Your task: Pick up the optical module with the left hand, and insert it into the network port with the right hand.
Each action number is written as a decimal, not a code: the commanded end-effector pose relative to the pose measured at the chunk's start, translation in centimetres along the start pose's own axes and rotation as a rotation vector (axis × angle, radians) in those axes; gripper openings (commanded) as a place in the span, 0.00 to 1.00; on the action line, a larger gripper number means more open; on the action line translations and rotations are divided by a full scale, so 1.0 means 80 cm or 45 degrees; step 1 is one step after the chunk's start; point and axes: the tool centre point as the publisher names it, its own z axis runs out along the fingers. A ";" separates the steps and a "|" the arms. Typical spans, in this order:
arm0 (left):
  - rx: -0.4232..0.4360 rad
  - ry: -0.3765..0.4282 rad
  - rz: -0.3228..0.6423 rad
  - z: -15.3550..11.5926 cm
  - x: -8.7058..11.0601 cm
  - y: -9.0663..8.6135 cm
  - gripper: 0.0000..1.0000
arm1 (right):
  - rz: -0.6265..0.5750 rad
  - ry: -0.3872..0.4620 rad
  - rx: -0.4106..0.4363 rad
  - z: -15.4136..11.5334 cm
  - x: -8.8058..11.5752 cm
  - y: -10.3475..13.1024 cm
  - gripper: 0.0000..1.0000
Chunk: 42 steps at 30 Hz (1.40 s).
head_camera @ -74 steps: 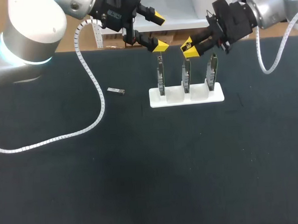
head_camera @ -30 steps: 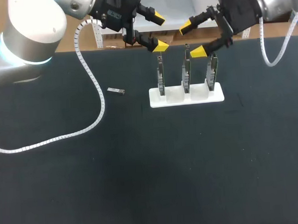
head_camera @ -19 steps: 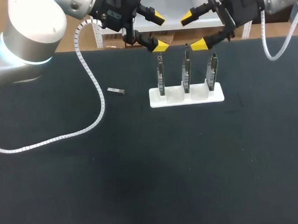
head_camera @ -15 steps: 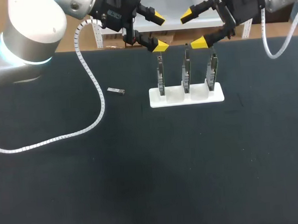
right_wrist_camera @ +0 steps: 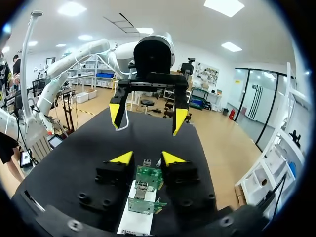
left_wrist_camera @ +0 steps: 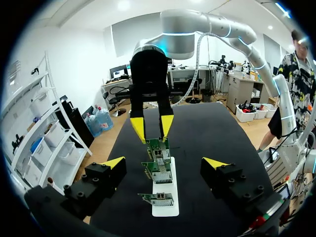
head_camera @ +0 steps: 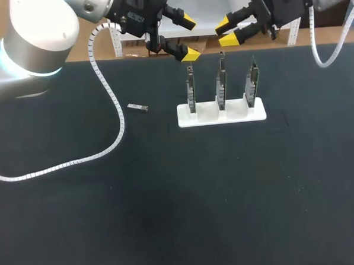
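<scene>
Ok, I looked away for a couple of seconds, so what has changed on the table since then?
The right gripper lifted from just above the middle board; it opened wide, then narrowed again, and holds nothing now. The left gripper, open, the module lying on the table and the white stand with its three boards stayed as they were.

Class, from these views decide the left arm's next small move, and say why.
Probably the left arm should swing sideways from above the white rack toward the optical module lying alone on the table, then lower over it. Its jaws stand open and empty, so the pickup has not begun.
</scene>
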 end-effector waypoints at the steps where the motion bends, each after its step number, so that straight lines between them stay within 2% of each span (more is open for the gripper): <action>1: 0.006 0.009 -0.002 0.001 -0.001 0.003 1.00 | 0.002 0.009 0.027 0.001 -0.003 0.012 0.00; 23: 0.006 0.009 -0.002 0.001 -0.001 0.003 1.00 | 0.005 0.020 0.034 0.001 -0.002 0.013 0.00; 42: 0.006 0.009 -0.002 0.001 -0.001 0.003 1.00 | 0.099 0.016 0.030 0.007 0.021 0.026 0.00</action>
